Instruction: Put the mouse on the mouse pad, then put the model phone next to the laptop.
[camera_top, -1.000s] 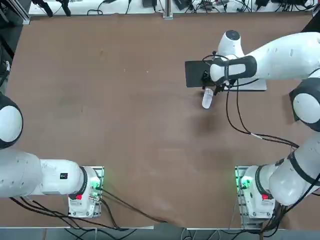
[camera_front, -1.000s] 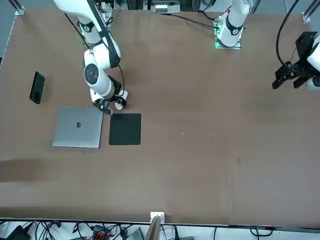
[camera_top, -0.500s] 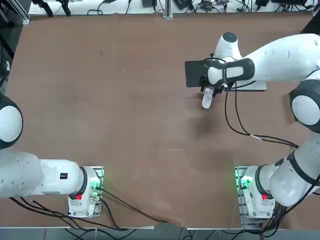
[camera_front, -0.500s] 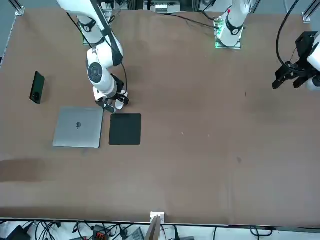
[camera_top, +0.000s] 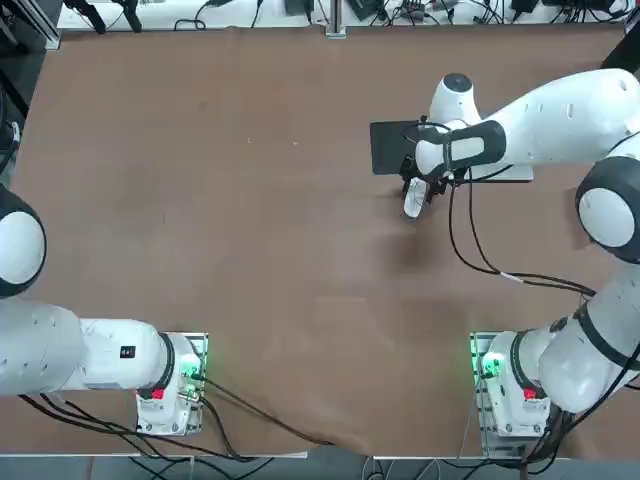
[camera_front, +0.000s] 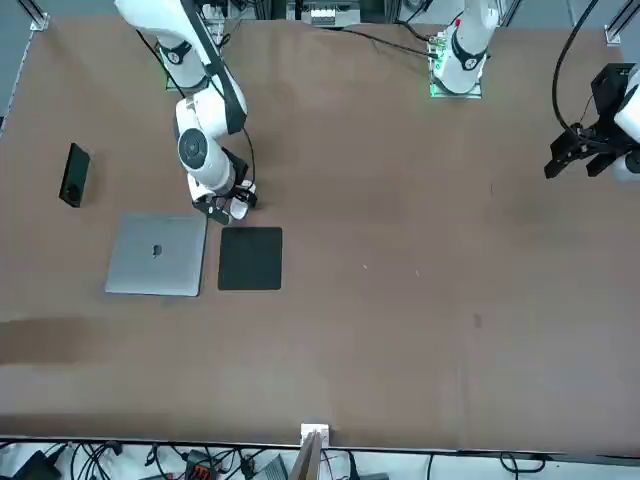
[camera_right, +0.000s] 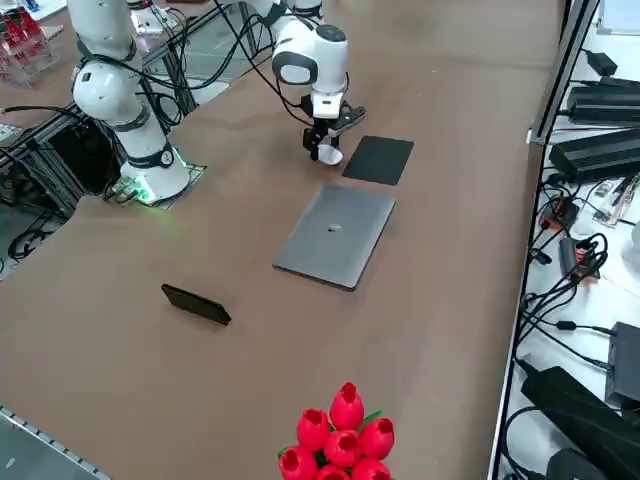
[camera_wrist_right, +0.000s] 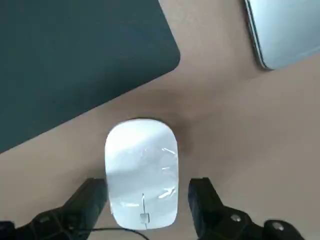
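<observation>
We have the right gripper (camera_wrist_right: 148, 184) down at the mouse (camera_wrist_right: 142, 167), its fingers spread wide along the two long sides, with nothing pinched. The mouse lies on the table (camera_wrist_right: 240, 150) between them, one finger close against its flank or nearly so, the other across a visible gap. We judge this to be the start of the grasp, with both placements to do.

Just ahead of our fingertips is the mouse pad (camera_wrist_right: 70, 70), still bare; ahead and to the gripper's right lies the closed laptop (camera_wrist_right: 292, 27). Well apart to the gripper's right, past the laptop, is the model phone (camera_front: 74, 176).

The mouse should be light and stiff, but its glossy, rounded shell could slip. We'd centre over it first, so that both pads meet it together and the nearer one doesn't shove it sideways. Then we'd close gently across the narrow width, low on the flanks, as a high bite could ride up the curve and squirt it out. A short lift forward should clear the pad's edge, and we'd set it down level. The phone looks like a rigid slab; we'd take it squarely across its thickness.
</observation>
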